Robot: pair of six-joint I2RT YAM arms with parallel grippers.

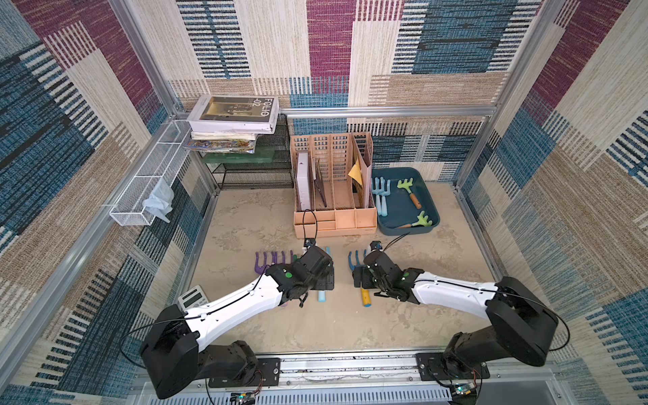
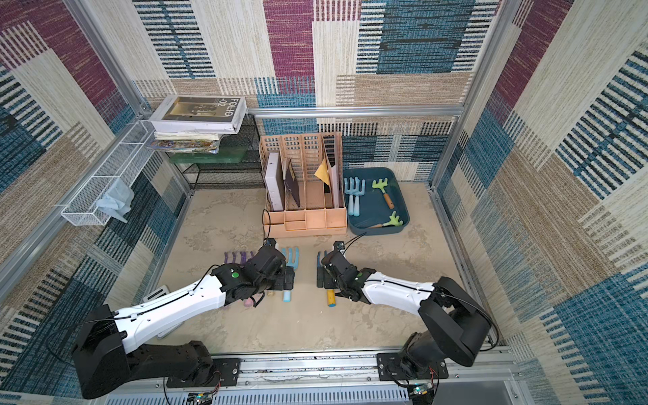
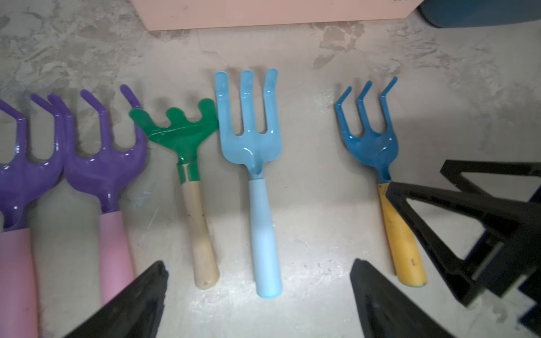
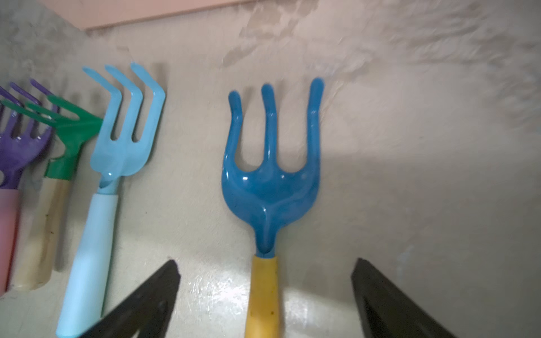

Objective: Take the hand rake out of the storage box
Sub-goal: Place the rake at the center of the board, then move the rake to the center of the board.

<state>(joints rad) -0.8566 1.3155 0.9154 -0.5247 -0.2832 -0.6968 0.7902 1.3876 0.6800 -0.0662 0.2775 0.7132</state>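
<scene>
The step in hand looks like the set-down of one rake: the dark blue rake [image 4: 270, 187] with the yellow handle lies flat on the surface [image 1: 280, 322], well apart from the storage box [image 1: 398, 207], between the wide jaws of the right gripper [image 4: 265, 261], which touch nothing. The left gripper [image 3: 258, 262] hangs over the light blue rake [image 3: 248, 140], jaws wide too and empty. Next, the right arm probably needs to lift clear and reach back to the box. The box holds a pair of pale blue rakes [image 1: 380, 196] side by side and two green rakes [image 1: 408, 189] with wooden handles. The peach file organiser [image 1: 333, 217] beside it holds books and papers.
</scene>
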